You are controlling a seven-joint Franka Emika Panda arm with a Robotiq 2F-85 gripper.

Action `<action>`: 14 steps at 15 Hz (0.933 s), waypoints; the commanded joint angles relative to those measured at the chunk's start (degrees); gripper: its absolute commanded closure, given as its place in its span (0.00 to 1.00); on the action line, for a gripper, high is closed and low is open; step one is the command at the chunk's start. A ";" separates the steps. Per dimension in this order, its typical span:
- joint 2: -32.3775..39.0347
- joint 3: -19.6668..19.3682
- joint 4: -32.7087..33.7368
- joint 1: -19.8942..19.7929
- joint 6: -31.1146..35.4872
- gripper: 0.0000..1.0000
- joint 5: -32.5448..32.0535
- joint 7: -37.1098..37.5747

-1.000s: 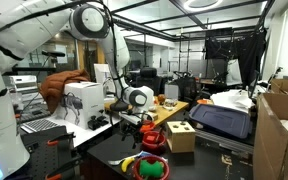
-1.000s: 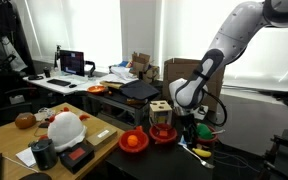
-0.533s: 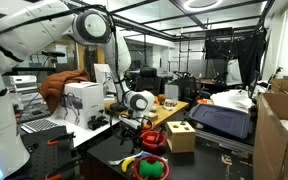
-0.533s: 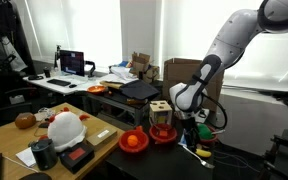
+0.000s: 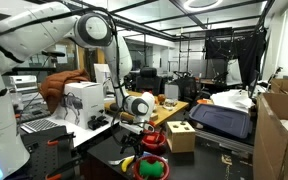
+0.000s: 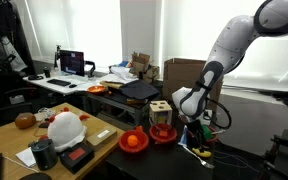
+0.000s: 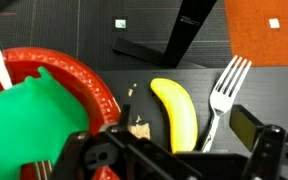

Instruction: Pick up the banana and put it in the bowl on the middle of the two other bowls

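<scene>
Wrist view: the gripper (image 7: 170,140), jaws spread wide, hovers over the banana (image 7: 176,115), which lies on the dark table (image 7: 134,75), a fork (image 7: 222,95) just right. In an exterior view the gripper (image 5: 134,128) hangs low. In an exterior view it is just right of the bowl (image 6: 164,134).

Bright, even indoor light. In an exterior view a ceiling lamp (image 5: 202,4) above the arm (image 5: 44,35) glares white. In an exterior view windows (image 6: 94,30) behind the arm (image 6: 239,35) blow out, dimming the foreground. Both are soft. In the wrist view the banana (image 7: 179,115) is sharp and the gripper (image 7: 169,152) blurred.
</scene>
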 commanded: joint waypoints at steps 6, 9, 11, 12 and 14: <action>-1.33 -0.03 -1.30 -0.07 0.46 0.00 -2.00 0.19; -2.51 0.60 -2.23 -0.69 0.00 0.00 -1.33 -0.34; -3.31 0.68 -3.00 -0.44 -0.30 0.00 -1.40 -0.09; -3.55 0.39 -3.29 0.03 -0.80 0.00 -1.74 0.34; -4.24 0.52 -4.17 0.15 -1.16 0.00 -1.60 0.59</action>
